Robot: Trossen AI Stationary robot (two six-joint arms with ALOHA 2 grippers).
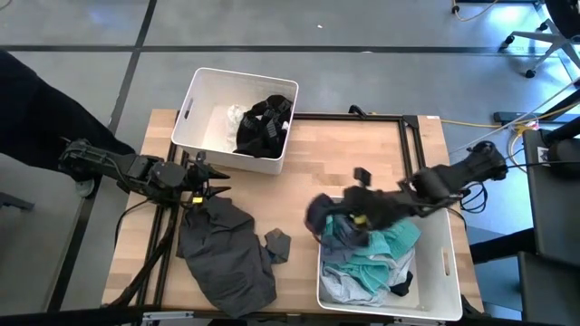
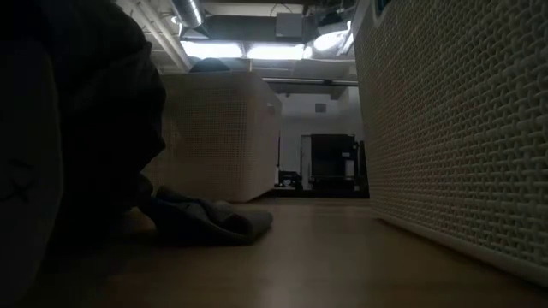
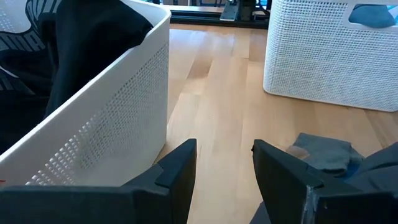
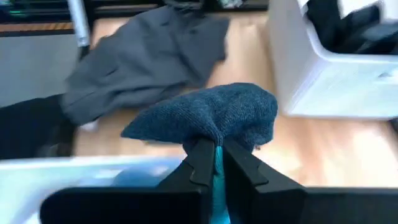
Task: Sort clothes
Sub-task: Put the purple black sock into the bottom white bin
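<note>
Blue knit cloth [image 4: 214,118] is pinched tight in your right gripper [image 4: 213,163], up over the edge of the near white bin [image 1: 449,263] full of clothes [image 1: 376,258]. Your left gripper [image 3: 224,165] waits part open and holds nothing, beside the far bin [image 1: 195,109]. You see a dark grey shirt [image 1: 222,254] and a small sock [image 1: 276,243] on the wood table [image 1: 344,154]. Grey floor [image 1: 272,27] lies around.
</note>
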